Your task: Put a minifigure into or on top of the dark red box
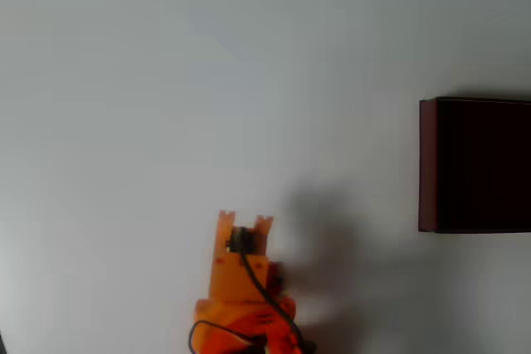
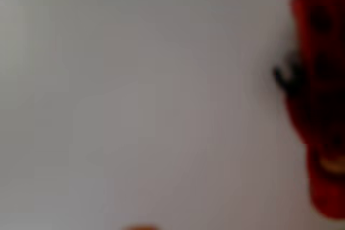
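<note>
In the overhead view the orange end effector (image 1: 246, 223) sits near the bottom edge, left of centre, its two prongs pointing toward the far side with a small gap between them and nothing visible in that gap, so it reads as released and empty. The box (image 1: 474, 165) lies at the right edge of the white tabletop (image 1: 166, 80), well apart from the arm, open side up with a near-black inside and a maroon left wall. A small red bit just right of the arm's body in the overhead view may be the minifigure (image 1: 275, 273), but it is too small and too close to the orange parts to be sure. The wrist view is badly blurred: a large red shape with dark spots at the right edge looks like the minifigure (image 2: 321, 106) very close to the camera, over bare tabletop. Judged step: still at pickup, figure not yet grasped, box empty as far as can be seen. Next move likely calls for turning the end effector right toward the figure, lowering, closing on it, then carrying it right to the box.
</note>
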